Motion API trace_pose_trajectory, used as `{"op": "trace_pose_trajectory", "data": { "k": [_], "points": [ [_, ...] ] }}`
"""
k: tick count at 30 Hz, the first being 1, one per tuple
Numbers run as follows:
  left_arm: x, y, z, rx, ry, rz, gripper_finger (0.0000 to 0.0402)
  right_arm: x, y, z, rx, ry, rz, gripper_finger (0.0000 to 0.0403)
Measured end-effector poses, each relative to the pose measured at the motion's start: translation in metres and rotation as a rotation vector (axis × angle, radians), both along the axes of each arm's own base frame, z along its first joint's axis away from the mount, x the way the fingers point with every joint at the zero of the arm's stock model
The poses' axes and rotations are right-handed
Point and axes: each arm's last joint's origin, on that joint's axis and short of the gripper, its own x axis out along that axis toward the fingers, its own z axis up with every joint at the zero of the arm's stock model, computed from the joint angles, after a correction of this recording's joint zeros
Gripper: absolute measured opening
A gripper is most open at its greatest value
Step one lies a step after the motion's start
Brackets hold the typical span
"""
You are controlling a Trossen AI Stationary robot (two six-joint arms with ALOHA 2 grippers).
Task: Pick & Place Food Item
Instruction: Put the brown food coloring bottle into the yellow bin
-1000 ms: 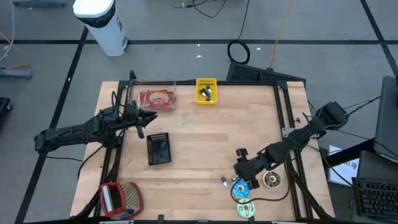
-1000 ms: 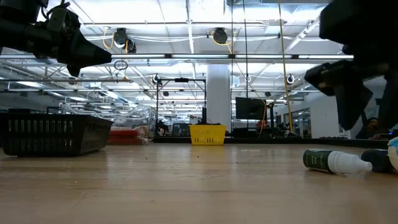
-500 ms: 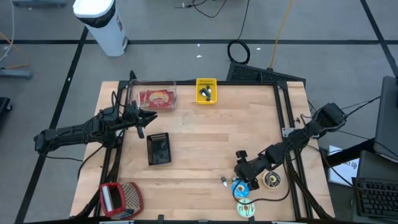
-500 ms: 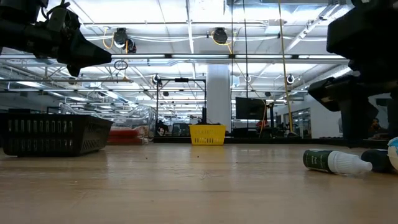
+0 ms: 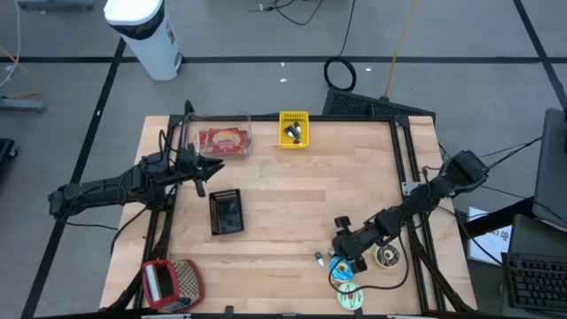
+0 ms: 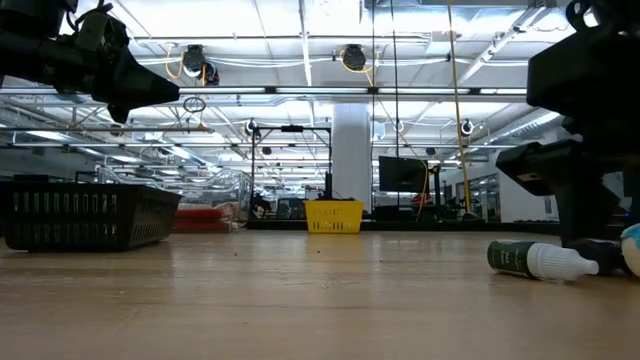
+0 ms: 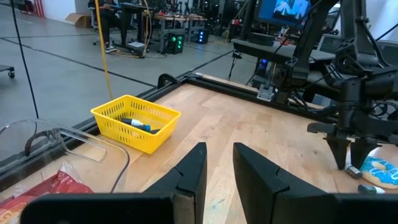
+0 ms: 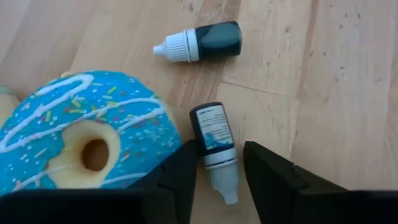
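Observation:
A blue-iced donut with sprinkles (image 8: 81,137) lies on the table near its near right corner (image 5: 342,271). Two small dark dropper bottles lie beside it. One bottle (image 8: 200,42) lies farther off. The other bottle (image 8: 214,142) lies between the fingers of my right gripper (image 8: 219,168), which slants down over it, open, low over the table (image 5: 341,257). My left gripper (image 5: 213,165) hangs level above the table's left side, open and with nothing in it (image 7: 219,163). My right gripper's fingers stand on either side of the nearer bottle's neck end (image 8: 217,155), coming from above at a slant and lying along the bottle. One finger (image 8: 184,163) looks close against the bottle's side; whether it touches I cannot tell. The bottle lies flat on the table.
A green-iced donut (image 5: 350,298) and a brown donut (image 5: 387,257) lie near the blue one. A black basket (image 5: 226,213) stands left of centre, a yellow basket (image 5: 293,129) and a clear bin with a red packet (image 5: 221,140) at the far edge, and a red and tan item (image 5: 173,282) at the near left corner.
My right gripper has sunk toward the table, down onto the spot beside the blue donut where the bottles lie. The donut and bottles have kept still.

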Motion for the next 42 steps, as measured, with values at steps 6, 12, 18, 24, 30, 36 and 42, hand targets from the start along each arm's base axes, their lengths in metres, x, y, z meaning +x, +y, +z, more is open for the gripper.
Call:
{"op": "trace_pose_trajectory", "data": {
  "k": [6,12,18,24,30,36,42],
  "points": [
    [0.000,0.000,0.000,0.000,0.000,0.000,0.0079,0.004,-0.007,0.000,0.005,0.003,-0.027,0.0067],
    [0.000,0.000,0.000,0.000,0.000,0.000,0.0079,0.009,-0.012,0.006,-0.018,-0.062,-0.004,0.0063],
    [0.000,0.000,0.000,0.000,0.000,0.000,0.0079,0.014,-0.024,0.021,0.006,-0.126,-0.046,0.0078],
    [0.000,0.000,0.000,0.000,0.001,0.000,0.0079,0.028,-0.051,0.039,0.102,-0.232,-0.209,0.0062],
    [0.000,0.000,0.000,0.000,0.000,0.000,0.0079,0.043,-0.082,0.047,0.135,-0.330,-0.259,0.0075],
    [0.000,0.000,0.000,0.000,0.000,0.000,0.0079,0.053,-0.126,0.053,0.125,-0.412,-0.299,0.0065],
    [0.000,0.000,0.000,0.000,0.001,0.000,0.0079,0.055,-0.169,0.062,0.090,-0.523,-0.361,0.0066]
  ]
}}
